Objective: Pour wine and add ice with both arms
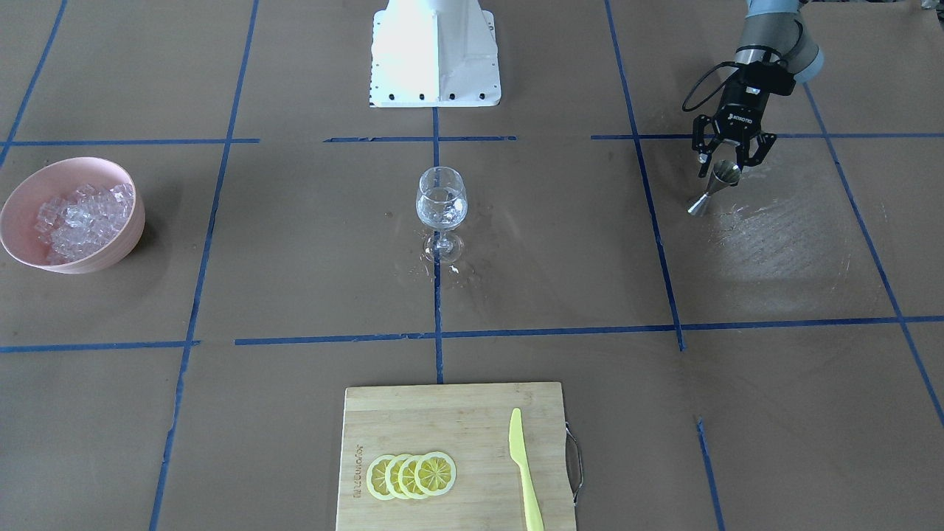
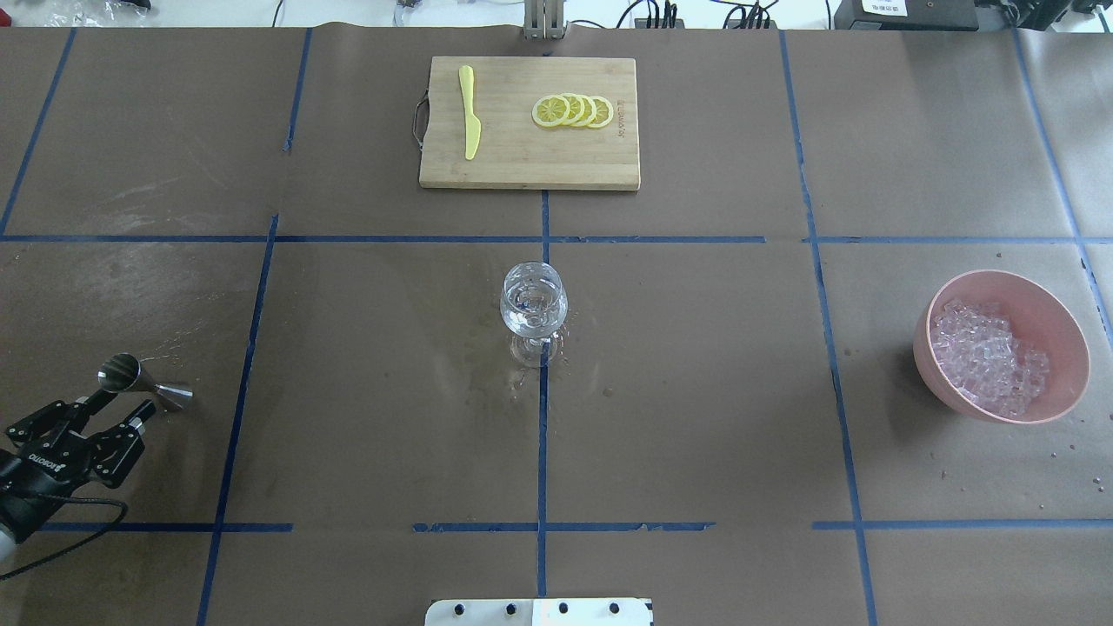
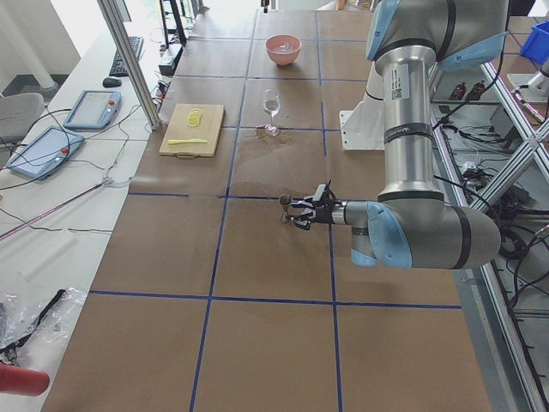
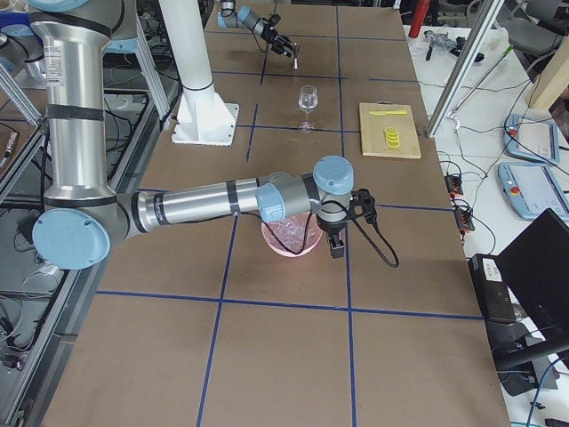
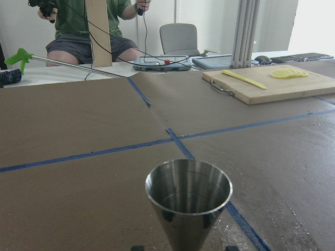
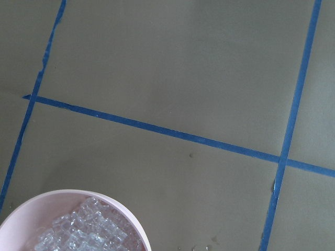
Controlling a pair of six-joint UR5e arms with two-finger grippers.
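**Wine poured, ice waiting on the right**

The wine (image 1: 441, 210) lies as a shallow clear pool in the stemmed glass (image 2: 533, 300) at the table's centre. Wet splashes mark the paper round the glass's foot, so I judge the pouring step done.

The steel jigger (image 1: 709, 195) stands upright far out on the robot's left and looks emptied. It was likely parked there to keep the centre free. The left gripper (image 1: 723, 168) is at its upper cup with jaws part open, not pinching it.

The ice (image 1: 82, 214) is heaped in the pink bowl (image 1: 127, 237) far out on the right. In the right side view the right gripper (image 4: 336, 242) hangs just right of the bowl, probably placed to take cubes. Its jaws are apart.
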